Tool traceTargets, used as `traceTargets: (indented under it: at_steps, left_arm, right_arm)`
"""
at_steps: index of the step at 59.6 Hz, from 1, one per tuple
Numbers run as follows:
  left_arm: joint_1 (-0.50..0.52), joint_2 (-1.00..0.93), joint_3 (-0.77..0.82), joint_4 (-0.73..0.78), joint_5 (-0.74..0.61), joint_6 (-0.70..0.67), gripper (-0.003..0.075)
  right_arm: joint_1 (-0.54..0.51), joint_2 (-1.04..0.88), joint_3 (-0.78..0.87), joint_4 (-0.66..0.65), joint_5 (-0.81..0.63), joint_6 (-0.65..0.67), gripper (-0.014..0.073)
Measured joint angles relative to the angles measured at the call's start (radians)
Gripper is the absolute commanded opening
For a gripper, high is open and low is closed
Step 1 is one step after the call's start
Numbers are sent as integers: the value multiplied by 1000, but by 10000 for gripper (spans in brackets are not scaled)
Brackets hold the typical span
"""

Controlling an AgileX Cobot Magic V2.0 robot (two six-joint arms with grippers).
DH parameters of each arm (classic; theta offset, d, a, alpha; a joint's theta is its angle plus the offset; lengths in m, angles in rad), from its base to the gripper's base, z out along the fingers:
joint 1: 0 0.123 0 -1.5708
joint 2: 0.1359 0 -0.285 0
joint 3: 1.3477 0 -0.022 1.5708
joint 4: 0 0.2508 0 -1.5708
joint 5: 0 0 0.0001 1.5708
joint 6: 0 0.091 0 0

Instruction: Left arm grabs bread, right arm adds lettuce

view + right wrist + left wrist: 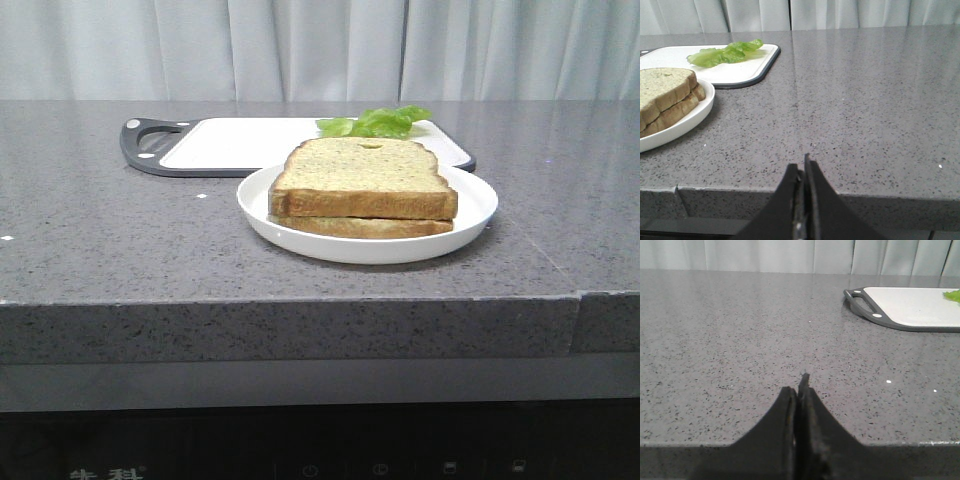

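A white plate (470, 222) sits mid-counter on the grey speckled countertop (90, 250), with a thinner bread slice (365, 227) lying flat in it. At the plate's eleven o'clock — just behind it — lies a white cutting board (235, 145) with a dark rim, handle at nine o'clock. Pale curtains (300, 45) hang behind.

The thick square slice of bread (362, 176) is tan, speckled brown, with a golden-brown crust. The round plate (470, 222) is glossy white. At 12 o'clock from it, the ruffled lettuce leaf (377, 122) is bright green, on a white cutting board (235, 143) edged dark grey. The stone tabletop (110, 235) is grey, flecked black.
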Motion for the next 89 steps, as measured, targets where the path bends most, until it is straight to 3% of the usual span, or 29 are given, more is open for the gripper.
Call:
traceTargets:
  at_steps: [50, 61, 78, 85, 89]
  left_arm:
    - [0, 0, -27, -8, -33, 0, -21]
    - [0, 81, -225, 4, 21, 0, -20]
    - [2, 497, -522, 10, 34, 0, -20]
    - [2, 557, -551, 10, 34, 0, 43]
    - [2, 561, -553, 10, 34, 0, 176]
  right_arm:
    - [0, 0, -12, 0, 11, 2, -62]
    - [0, 38, -226, 0, 158, 2, -62]
    - [0, 381, -538, 0, 222, 2, -58]
    - [0, 449, -567, 0, 225, 2, 36]
    - [0, 460, -567, 0, 231, 2, 165]
